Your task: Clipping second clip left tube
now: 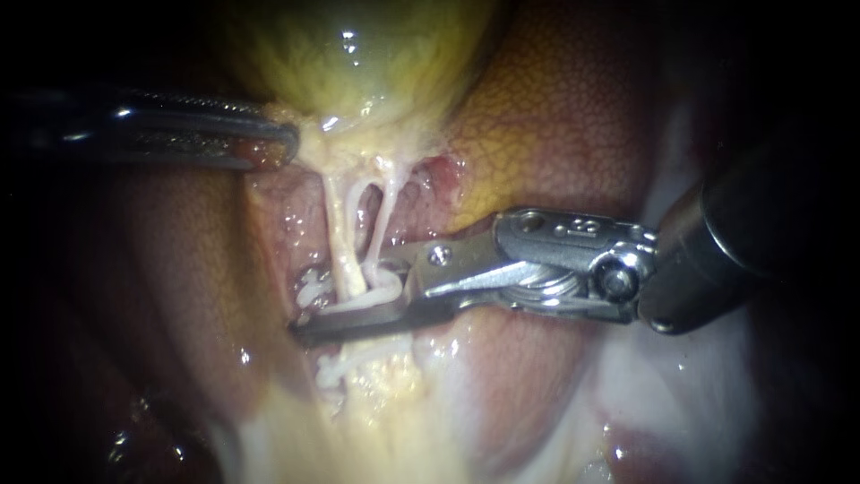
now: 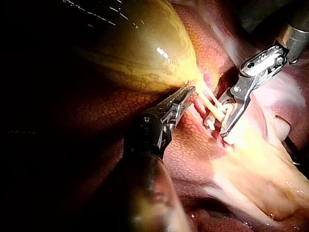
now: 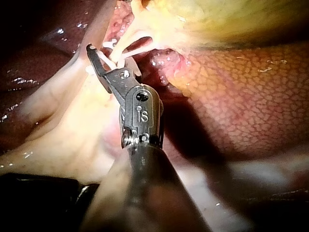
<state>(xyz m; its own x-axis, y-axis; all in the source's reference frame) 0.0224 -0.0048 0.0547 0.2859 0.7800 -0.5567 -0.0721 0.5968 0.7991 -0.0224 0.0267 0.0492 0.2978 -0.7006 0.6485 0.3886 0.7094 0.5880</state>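
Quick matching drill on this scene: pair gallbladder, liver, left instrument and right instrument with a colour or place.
1 gallbladder
2 liver
3 left instrument
4 right instrument

a reaches across the tubes
b mottled reddish brown
c tip at the gallbladder's neck
d yellow-green

Pairs: 1-d, 2-b, 3-c, 4-a.

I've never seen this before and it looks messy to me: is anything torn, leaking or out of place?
Nothing stands out. The two tubes run unbroken from the gallbladder, white clips sit beside the right instrument, and no tear or spill shows.
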